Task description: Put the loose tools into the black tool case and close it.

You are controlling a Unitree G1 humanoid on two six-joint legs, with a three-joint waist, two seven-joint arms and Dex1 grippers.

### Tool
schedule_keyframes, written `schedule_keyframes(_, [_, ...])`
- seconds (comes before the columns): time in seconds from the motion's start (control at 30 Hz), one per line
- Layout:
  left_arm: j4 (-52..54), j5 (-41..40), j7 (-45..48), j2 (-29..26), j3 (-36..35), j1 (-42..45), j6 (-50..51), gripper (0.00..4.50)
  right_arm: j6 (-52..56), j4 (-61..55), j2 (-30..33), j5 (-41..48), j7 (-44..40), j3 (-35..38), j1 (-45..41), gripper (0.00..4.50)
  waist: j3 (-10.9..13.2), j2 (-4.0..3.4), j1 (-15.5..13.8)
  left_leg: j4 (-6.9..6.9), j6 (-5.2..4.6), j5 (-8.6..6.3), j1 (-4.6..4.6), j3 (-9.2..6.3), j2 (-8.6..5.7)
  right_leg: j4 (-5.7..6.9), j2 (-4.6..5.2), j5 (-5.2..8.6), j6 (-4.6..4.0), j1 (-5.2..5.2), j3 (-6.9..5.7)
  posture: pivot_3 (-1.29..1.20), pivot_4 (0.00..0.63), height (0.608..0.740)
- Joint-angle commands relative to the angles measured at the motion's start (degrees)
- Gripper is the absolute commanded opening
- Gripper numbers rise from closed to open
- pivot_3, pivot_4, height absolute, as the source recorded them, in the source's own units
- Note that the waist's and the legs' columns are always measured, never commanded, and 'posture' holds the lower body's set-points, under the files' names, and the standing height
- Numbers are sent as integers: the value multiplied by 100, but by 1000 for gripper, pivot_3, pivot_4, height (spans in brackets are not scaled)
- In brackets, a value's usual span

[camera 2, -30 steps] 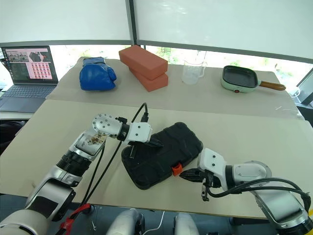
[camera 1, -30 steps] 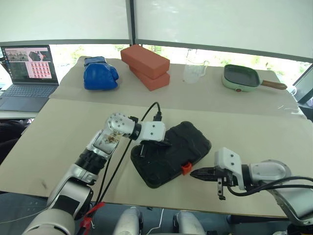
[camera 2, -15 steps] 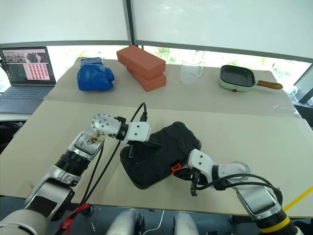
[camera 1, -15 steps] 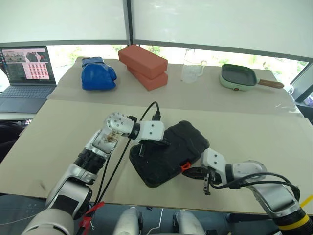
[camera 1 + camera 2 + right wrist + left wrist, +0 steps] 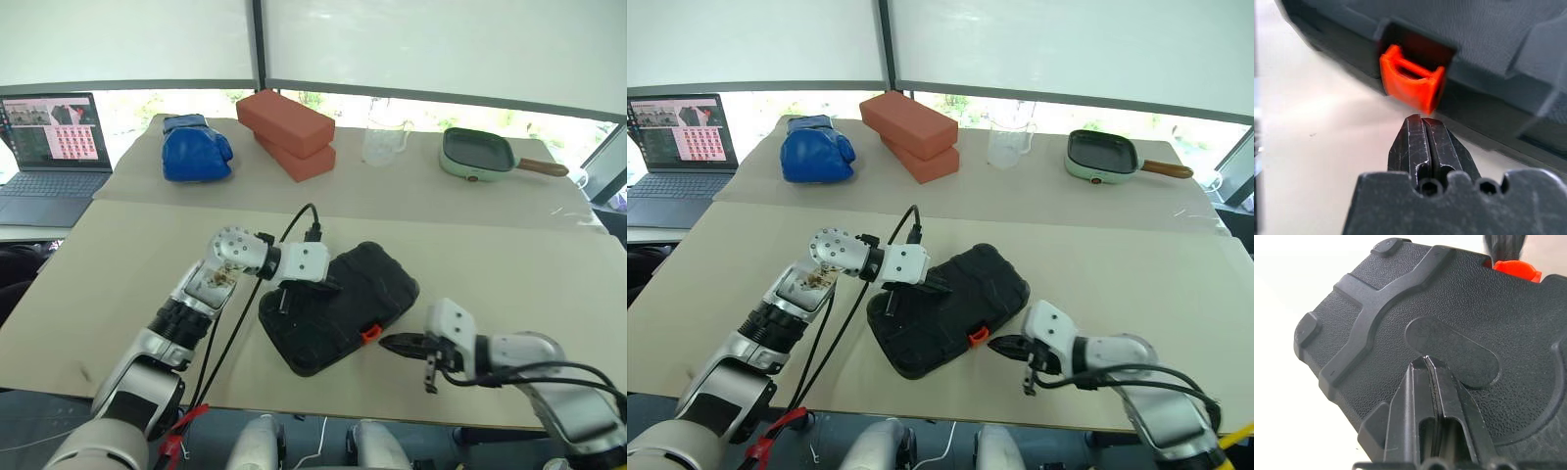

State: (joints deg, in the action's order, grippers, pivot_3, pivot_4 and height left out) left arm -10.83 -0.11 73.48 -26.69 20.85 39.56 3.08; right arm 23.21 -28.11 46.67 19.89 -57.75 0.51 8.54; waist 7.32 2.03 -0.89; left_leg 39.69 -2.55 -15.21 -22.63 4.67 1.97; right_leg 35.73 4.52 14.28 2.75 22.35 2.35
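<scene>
The black tool case lies closed and slanted on the near table, its orange latch facing the front edge. My left gripper is shut and its tips rest on the ribbed lid, close to an oval recess. My right gripper is shut with nothing in it. It points at the latch from the right, a short gap away. The loose tools are out of view.
On the far table stand two stacked red bricks, a blue boxing glove, a clear pitcher and a green pan. A laptop sits at the far left. A black cable arcs over my left wrist.
My right gripper went in to the orange latch half a second ago and has since drawn back to the right. The left gripper has stayed on the lid.
</scene>
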Motion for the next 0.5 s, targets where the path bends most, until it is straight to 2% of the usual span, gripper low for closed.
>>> schedule_keyframes(0.03, [220, -379, 249, -717, -411, -584, 1111, 1328, 144, -195, 452, 789, -596, 1233, 386, 1441, 1, -5, 87, -2, 1, 0, 0, 1, 5, 1, -3, 0, -1, 4, 1, 0, 150, 738])
schedule_keyframes(0.2, [1360, -1765, 728, -2225, -1808, -1583, 2694, 2951, 778, 240, 1244, 1855, -1607, 2572, 453, 3127, 30, -21, 326, -75, 6, 2, 59, 20, 16, 8, -13, 15, -33, -3, 21, 0, 150, 738])
schedule_keyframes(0.3, [1835, -2383, 905, -3037, -2702, -2296, 3328, 4066, 958, 618, 1560, 2168, -2094, 2953, 418, 4258, 61, -30, 283, -100, 10, 4, 64, 12, 34, 16, -22, 33, -60, 9, 0, 0, 150, 738])
schedule_keyframes(0.33, [1943, -2571, 947, -3266, -3076, -2561, 3530, 4398, 982, 769, 1620, 2243, -2190, 3029, 334, 4477, 71, -31, 240, -106, 11, 4, 59, 12, 35, 16, -22, 35, -63, 18, 0, 0, 150, 738])
schedule_keyframes(0.5, [2293, -2966, 782, -3598, -4084, -3399, 3855, 4456, 1232, 1225, 1750, 2571, -2334, 3045, -213, 4493, 94, -31, 101, -93, 22, 9, -25, 18, 26, 26, -9, 33, -54, 101, -6, 0, 150, 738])
